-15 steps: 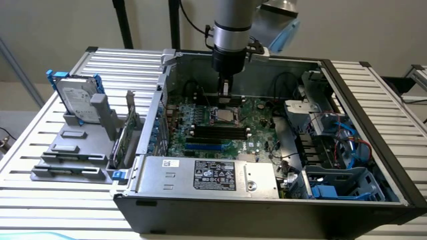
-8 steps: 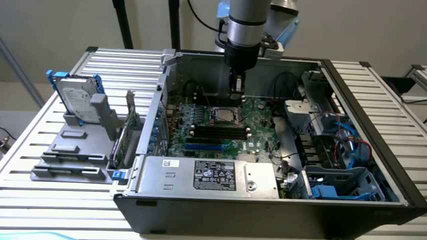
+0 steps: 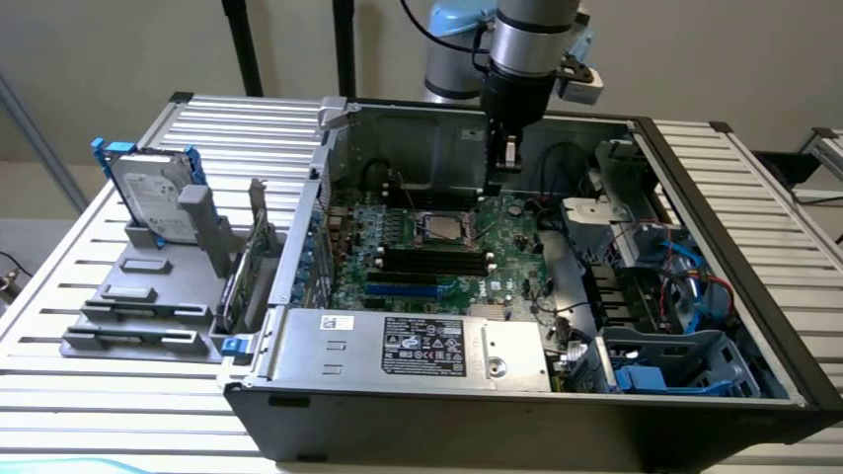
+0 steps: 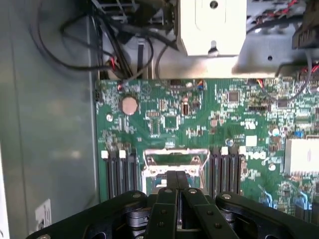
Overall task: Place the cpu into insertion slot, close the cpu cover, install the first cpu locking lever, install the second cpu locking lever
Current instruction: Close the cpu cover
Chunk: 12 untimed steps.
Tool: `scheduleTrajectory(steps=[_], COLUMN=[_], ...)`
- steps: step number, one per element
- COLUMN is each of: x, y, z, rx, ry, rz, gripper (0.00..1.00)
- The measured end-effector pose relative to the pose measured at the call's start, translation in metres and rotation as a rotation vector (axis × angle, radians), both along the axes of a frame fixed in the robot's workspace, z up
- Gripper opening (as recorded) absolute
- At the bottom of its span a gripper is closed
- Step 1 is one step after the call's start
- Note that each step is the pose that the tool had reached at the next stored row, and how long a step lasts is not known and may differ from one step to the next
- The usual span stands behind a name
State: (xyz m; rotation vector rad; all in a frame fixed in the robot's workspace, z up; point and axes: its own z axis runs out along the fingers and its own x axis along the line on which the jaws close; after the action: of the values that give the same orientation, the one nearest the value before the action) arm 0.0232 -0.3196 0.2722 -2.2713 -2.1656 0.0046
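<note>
Open computer case [image 3: 737,237] on a slatted table [image 3: 79,296], with its side panel off. The gripper [image 3: 497,188] hangs inside the case over the green circuit board [image 3: 507,252], close to the insertion slot [image 3: 445,228] and short of the case's rear wall [image 3: 421,138]. In the wrist view its fingertips [image 4: 172,180] are drawn together with no gap, and nothing can be seen between them. They hide part of the slot's silvery rim [image 4: 175,151]. In the exterior view a pale square face lies within that rim; whether it is the cpu or the cover cannot be told. Long black slots [image 4: 119,172] flank the socket, and a coin cell [image 4: 129,105] lies farther off. The board around the socket is low and open. The grey power supply [image 3: 409,346] bounds the front edge, and cables and a drive cage [image 3: 672,360] crowd the exterior view's right. A hard drive [image 3: 145,188] stands outside the case, on the exterior view's left.
</note>
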Motion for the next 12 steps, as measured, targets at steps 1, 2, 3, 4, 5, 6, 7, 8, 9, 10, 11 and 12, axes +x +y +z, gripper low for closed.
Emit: scheduleTrajectory(steps=[1, 2, 3, 4, 5, 6, 7, 8, 9, 10, 11, 12], x=[0.004, 0.009, 0.014, 0.018, 0.023, 0.027, 0.032, 0.035, 0.037, 0.039, 0.039, 0.039], y=[0.0000, 0.0000, 0.0000, 0.0000, 0.0000, 0.0000, 0.0001, 0.0001, 0.0000, 0.0000, 0.0000, -0.0004], z=[0.0001, 0.0001, 0.0001, 0.0001, 0.0001, 0.0000, -0.0006, -0.0017, -0.0035, -0.0054, -0.0071, -0.0089], rx=[0.0016, 0.0035, 0.0055, 0.0069, 0.0086, 0.0092, 0.0093, 0.0094, 0.0091, 0.0091, 0.0092, 0.0093], ry=[0.0001, 0.0001, 0.0000, 0.0001, 0.0001, 0.0000, 0.0001, 0.0001, 0.0001, 0.0001, 0.0001, 0.0000], rz=[0.000, 0.000, 0.000, 0.000, 0.000, 0.000, 0.000, 0.000, 0.000, 0.001, 0.001, 0.001], gripper=[0.11, 0.11, 0.11, 0.11, 0.11, 0.11, 0.11, 0.11, 0.11, 0.11, 0.11, 0.11])
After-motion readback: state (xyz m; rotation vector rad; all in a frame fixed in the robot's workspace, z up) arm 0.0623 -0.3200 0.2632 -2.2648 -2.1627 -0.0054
